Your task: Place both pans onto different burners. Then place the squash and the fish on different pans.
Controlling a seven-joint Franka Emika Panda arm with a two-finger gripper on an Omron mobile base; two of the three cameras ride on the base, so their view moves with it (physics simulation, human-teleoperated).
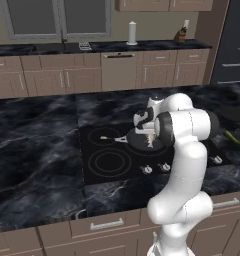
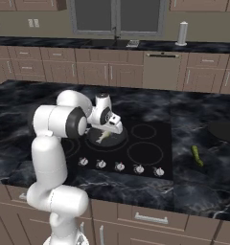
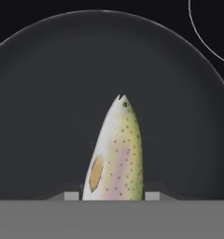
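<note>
Item 1 – pan (image 3: 48, 102): dark, round, directly under pincer; sits on cooktop (image 2: 150, 165) burner, handle (image 1: 112, 139) pointing to pincer's left in left base view.

Item 2 – pincer (image 2: 106, 135): hanging just above pan, narrow set, clamped on fish. Finger tips (image 3: 72, 195) flank fish body either side in hand view.

Item 3 – fish (image 3: 117, 149): pale, spotted, btwn the fingers, head pointing away from pincer over pan floor. Whether it touches pan: cannot tell.

Item 4 – burner ring (image 2: 144, 153): vacant, just right of pincer in right base view.

Item 5 – squash (image 2: 197, 155): green, on dark marble counter (image 2: 203, 191), well right of pincer, off cooktop.

Item 6 – 2nd pan (image 2: 224, 131): dark shape at far right, beyond squash, on counter; partly cut by edge.
</note>
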